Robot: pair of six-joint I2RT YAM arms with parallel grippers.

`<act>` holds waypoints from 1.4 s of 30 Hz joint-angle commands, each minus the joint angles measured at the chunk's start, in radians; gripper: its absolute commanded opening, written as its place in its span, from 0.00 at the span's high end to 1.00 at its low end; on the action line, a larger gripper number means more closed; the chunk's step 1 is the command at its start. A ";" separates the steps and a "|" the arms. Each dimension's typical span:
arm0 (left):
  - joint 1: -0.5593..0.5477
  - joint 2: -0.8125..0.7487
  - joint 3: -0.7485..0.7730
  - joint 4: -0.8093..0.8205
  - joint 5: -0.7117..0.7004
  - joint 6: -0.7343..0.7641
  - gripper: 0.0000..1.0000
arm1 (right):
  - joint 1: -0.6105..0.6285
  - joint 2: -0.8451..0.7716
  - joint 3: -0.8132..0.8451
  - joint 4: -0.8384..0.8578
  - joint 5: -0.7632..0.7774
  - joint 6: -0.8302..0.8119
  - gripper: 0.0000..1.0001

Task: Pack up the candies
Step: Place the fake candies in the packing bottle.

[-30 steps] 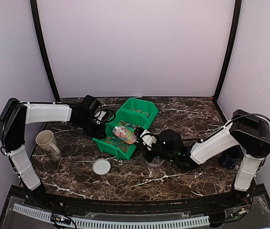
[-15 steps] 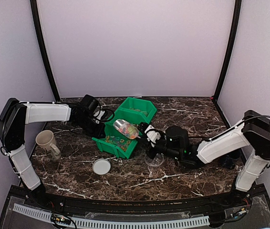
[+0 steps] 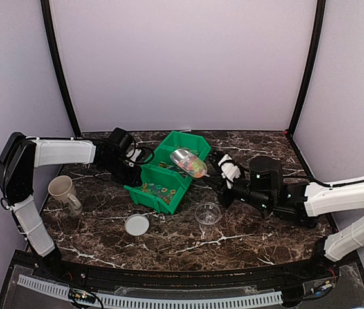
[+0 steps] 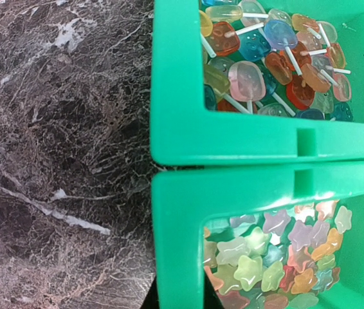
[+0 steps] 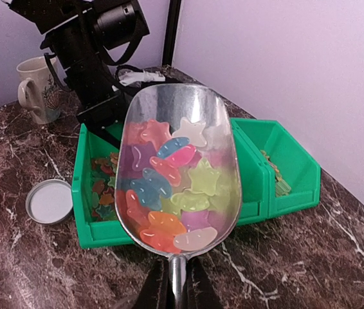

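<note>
Translucent star-shaped candies [image 5: 169,187] fill a metal scoop [image 3: 190,162], which hangs level above the green bin [image 3: 153,198]. My right gripper [image 5: 177,290] is shut on the scoop's handle; in the top view that right gripper [image 3: 218,168] sits right of the bin. More star candies [image 4: 278,257] lie in one bin compartment, and lollipops [image 4: 272,51] in the compartment beside it. My left gripper [image 4: 175,304] is shut on the bin's wall [image 4: 233,138] at its left end, with only its dark fingertips showing. From above, the left gripper [image 3: 132,172] is at the bin's left side.
A clear plastic cup [image 3: 208,214] stands on the marble table just in front of the bin's right end. A round lid [image 3: 137,224] lies near the front, left of the cup. A cream mug [image 3: 63,192] stands at the left.
My right arm has lifted the loaded scoop out of the bin's near compartment and carried it up and to the right, uncovering the clear cup. The left arm has held still.
</note>
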 commanded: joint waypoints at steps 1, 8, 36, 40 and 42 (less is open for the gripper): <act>0.004 -0.095 0.062 0.140 0.045 0.000 1.00 | 0.022 -0.108 -0.007 -0.229 0.083 0.086 1.00; 0.005 -0.099 0.065 0.138 0.036 0.004 1.00 | 0.075 -0.264 -0.028 -0.443 0.167 0.183 1.00; 0.005 -0.099 0.068 0.131 0.026 0.008 1.00 | 0.322 -0.261 0.085 -0.953 0.291 0.548 1.00; 0.005 -0.099 0.068 0.129 0.028 0.008 1.00 | 0.327 -0.225 0.124 -1.017 0.288 0.570 1.00; 0.004 -0.099 0.068 0.128 0.027 0.008 1.00 | 0.327 -0.211 0.147 -1.043 0.280 0.583 1.00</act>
